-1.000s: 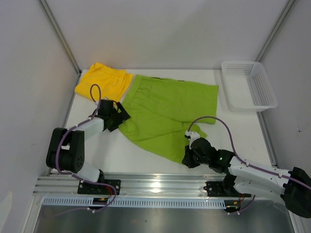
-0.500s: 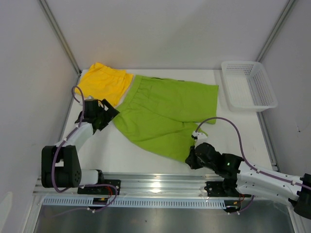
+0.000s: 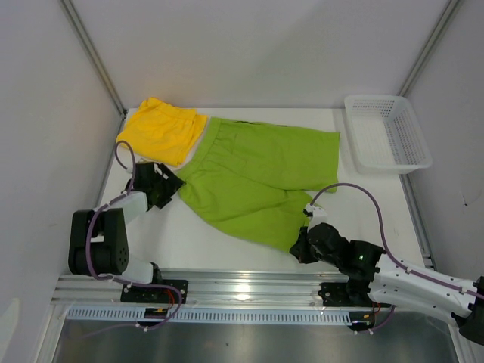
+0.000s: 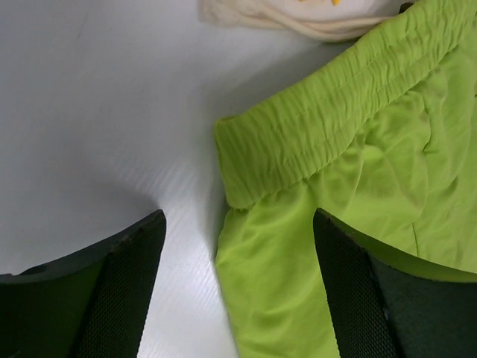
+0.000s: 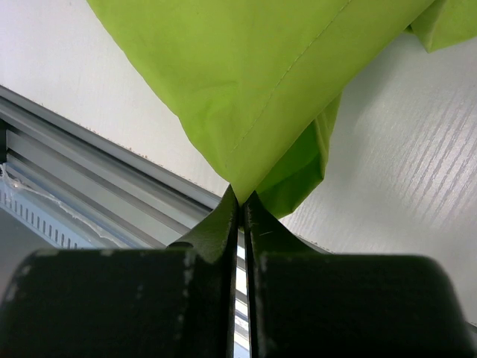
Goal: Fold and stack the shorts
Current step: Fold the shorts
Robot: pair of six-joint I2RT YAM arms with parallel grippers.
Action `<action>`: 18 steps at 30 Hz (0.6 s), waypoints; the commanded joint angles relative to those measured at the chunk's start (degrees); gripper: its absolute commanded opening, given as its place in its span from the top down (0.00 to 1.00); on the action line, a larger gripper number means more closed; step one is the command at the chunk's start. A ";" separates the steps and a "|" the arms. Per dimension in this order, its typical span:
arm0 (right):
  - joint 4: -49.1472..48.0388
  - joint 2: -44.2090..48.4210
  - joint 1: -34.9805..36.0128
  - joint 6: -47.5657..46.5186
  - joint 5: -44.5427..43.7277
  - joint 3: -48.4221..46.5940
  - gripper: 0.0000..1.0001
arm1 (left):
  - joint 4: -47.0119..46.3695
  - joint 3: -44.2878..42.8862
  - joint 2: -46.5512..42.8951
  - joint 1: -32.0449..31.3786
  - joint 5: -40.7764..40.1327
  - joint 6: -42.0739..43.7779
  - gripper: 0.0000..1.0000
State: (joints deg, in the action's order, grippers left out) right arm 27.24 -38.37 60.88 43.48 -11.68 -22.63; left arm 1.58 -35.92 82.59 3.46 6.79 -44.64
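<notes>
The lime green shorts (image 3: 257, 178) lie spread across the middle of the table, waistband to the left. The yellow shorts (image 3: 160, 130) lie bunched at the back left, their edge against the green waistband. My left gripper (image 3: 165, 189) is open, low beside the green waistband corner (image 4: 253, 149), with the green fabric between its fingers (image 4: 123, 287). My right gripper (image 3: 300, 246) is shut on the near leg corner of the green shorts (image 5: 246, 112), pinched at the fingertips near the table's front edge.
A white mesh basket (image 3: 387, 132) stands at the back right. The metal rail (image 3: 242, 291) runs along the front edge, just under my right gripper. White walls close in on both sides.
My left gripper moved left, still open beside the green waistband. My right gripper rose slightly, still pinching the leg corner.
</notes>
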 commanded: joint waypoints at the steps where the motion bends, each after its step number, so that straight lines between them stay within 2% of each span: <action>1: 0.09 1.19 -0.15 1.16 -0.54 -0.04 1.00 | -5.45 -1.87 2.84 0.67 0.86 -2.64 0.18; 6: -0.79 1.90 -0.06 1.78 0.26 0.57 1.00 | -9.66 -2.66 8.90 0.67 1.91 -6.24 0.33; 13: -0.70 2.86 -0.06 2.13 0.61 0.66 1.00 | -14.24 -0.91 10.75 0.67 0.51 -8.88 0.52; 15: -1.31 3.04 0.02 1.61 1.48 1.01 1.00 | -14.85 -0.99 11.19 0.67 0.60 -9.41 0.63; 16: -2.01 3.04 0.03 1.34 1.92 1.10 1.00 | -15.29 -0.91 11.54 0.67 0.77 -9.67 0.72; 17: -2.54 3.04 0.11 0.56 2.80 1.27 1.00 | -15.82 -1.34 11.81 0.67 0.95 -9.93 0.97; 18: -3.07 3.04 0.46 0.11 3.33 1.28 1.00 | -15.65 -1.34 12.24 0.67 1.47 -9.94 1.00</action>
State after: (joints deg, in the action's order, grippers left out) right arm 26.68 -35.92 60.90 44.82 -9.96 -21.74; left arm -11.90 -37.43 93.71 3.75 8.16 -53.78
